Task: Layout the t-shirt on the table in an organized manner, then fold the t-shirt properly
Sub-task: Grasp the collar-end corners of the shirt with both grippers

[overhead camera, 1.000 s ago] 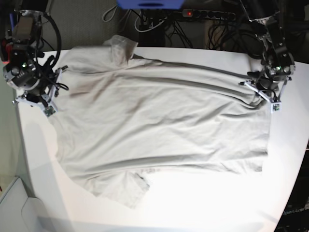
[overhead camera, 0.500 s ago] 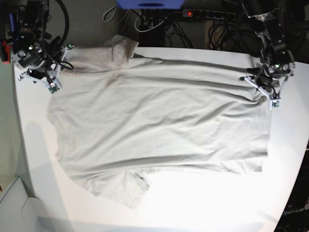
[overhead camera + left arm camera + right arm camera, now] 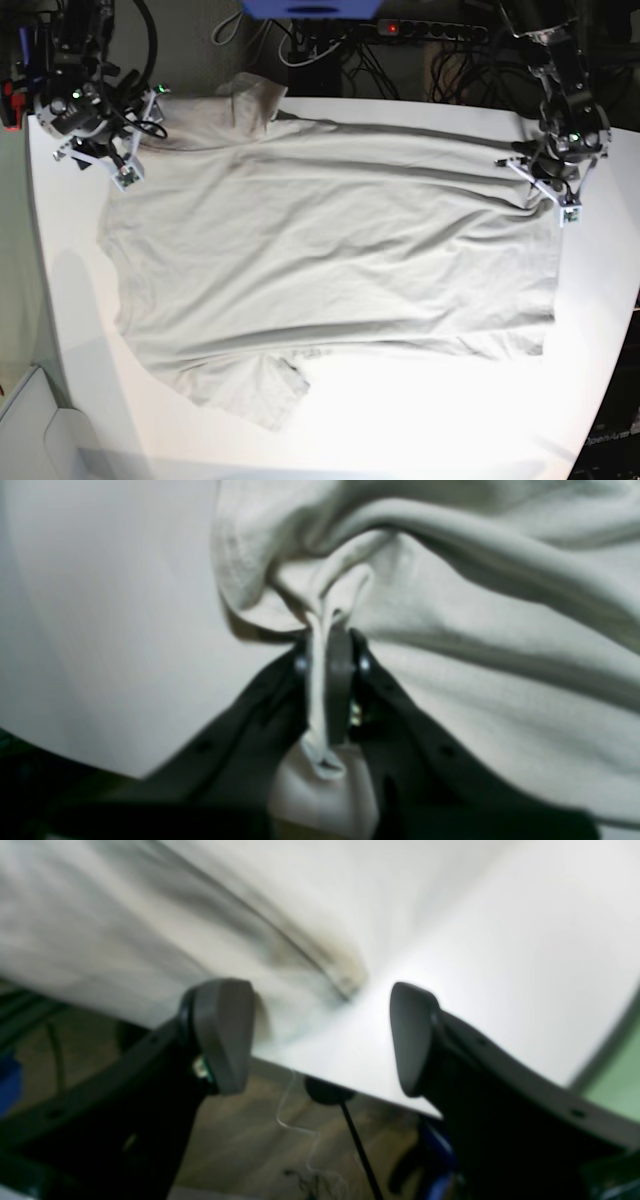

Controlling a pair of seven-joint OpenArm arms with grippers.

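The pale grey-beige t-shirt [image 3: 330, 250] lies spread out on the white table [image 3: 420, 420], with one sleeve at the far left [image 3: 250, 100] and another at the near edge [image 3: 260, 390]. My left gripper [image 3: 540, 188] is at the shirt's far right corner. In the left wrist view it [image 3: 330, 645] is shut on a pinched fold of the t-shirt [image 3: 450, 605]. My right gripper [image 3: 118, 160] hovers at the shirt's far left corner. Its fingers [image 3: 222, 1035] stand wide apart with nothing between them, above the shirt's edge [image 3: 150, 940] and the table's rim [image 3: 500, 940].
A power strip and tangled cables [image 3: 430, 30] run behind the table's far edge, next to a blue object [image 3: 310, 8]. A pale bin corner [image 3: 30, 420] sits at the near left. Floor and a thin cable [image 3: 350, 1130] show past the table's rim.
My right gripper has moved toward the far left corner and opened, letting go of the shirt's left edge, which now lies flat. The left gripper has hardly moved.
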